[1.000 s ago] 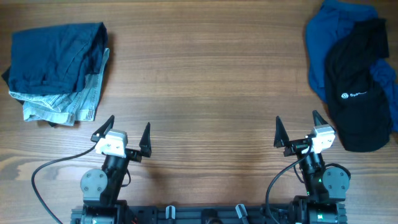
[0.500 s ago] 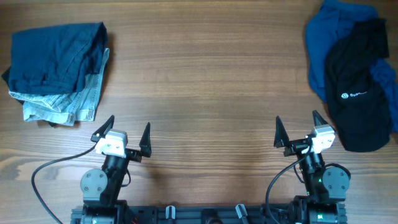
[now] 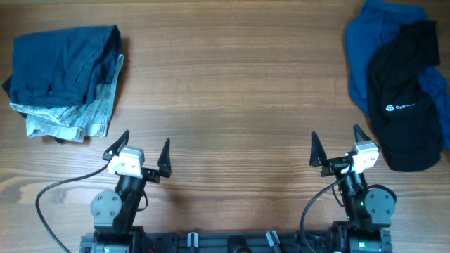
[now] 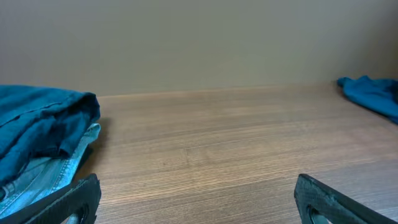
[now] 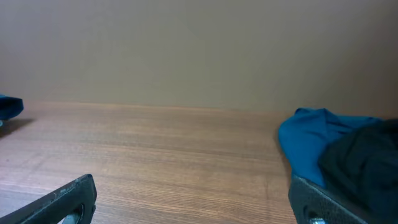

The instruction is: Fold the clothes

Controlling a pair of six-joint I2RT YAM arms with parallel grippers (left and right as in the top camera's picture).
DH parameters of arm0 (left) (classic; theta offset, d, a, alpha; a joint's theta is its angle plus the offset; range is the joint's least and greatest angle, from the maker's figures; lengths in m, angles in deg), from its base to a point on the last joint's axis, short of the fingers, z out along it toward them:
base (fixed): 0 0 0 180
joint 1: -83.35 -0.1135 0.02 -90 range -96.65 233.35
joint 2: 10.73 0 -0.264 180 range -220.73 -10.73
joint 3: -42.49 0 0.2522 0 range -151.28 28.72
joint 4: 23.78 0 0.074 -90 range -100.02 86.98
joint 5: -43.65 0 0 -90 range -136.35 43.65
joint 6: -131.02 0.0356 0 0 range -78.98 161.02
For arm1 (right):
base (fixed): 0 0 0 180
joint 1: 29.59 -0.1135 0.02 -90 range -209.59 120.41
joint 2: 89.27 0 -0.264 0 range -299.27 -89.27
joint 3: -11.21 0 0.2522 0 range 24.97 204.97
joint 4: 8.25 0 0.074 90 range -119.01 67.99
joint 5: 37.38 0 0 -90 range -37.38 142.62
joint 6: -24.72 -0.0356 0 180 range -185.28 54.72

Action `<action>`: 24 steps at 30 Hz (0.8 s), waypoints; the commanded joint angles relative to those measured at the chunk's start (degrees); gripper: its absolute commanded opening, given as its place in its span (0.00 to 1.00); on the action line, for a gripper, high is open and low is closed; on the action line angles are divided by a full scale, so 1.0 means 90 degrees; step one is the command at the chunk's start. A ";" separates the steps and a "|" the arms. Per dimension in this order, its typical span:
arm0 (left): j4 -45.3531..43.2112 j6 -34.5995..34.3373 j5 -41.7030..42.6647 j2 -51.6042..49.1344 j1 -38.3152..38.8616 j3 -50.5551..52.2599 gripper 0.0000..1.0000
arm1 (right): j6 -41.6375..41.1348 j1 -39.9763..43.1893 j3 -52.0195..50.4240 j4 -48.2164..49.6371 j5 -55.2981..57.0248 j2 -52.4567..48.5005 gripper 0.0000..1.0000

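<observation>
A black garment (image 3: 402, 112) with a small white round logo and lettering lies crumpled at the right edge of the table, on top of a blue garment (image 3: 365, 49). Its dark edge shows at the right of the right wrist view (image 5: 367, 158). My right gripper (image 3: 336, 147) is open and empty near the front edge, just left of the black garment's lower end, not touching it; its fingers show in the right wrist view (image 5: 193, 199). My left gripper (image 3: 138, 149) is open and empty at the front left, and shows in the left wrist view (image 4: 199, 199).
A folded pile of dark blue garments over a pale denim one (image 3: 67, 77) lies at the far left, seen in the left wrist view (image 4: 43, 137). The blue garment shows in both wrist views (image 4: 373, 93) (image 5: 305, 143). Bare wooden table (image 3: 232, 91) between the piles.
</observation>
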 commanded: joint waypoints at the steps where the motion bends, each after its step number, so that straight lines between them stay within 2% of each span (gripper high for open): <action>1: 0.0029 0.0029 -0.0080 0.0010 0.0041 0.0032 1.00 | -0.0073 -0.0019 -0.0015 0.0010 0.0131 0.0061 1.00; 19: 0.0029 0.0029 -0.0083 0.0010 0.0041 0.0032 1.00 | -0.0070 -0.0019 -0.0015 0.0070 0.0277 0.0063 1.00; 22: -0.0005 0.0019 -0.0061 0.0010 0.0041 0.0032 1.00 | -0.0090 -0.0019 -0.0015 0.0483 0.0102 0.0063 1.00; 24: -0.0121 -0.0189 0.0323 0.0010 0.0041 0.0032 1.00 | -0.0087 -0.0019 -0.0012 0.0855 -0.0134 0.0063 1.00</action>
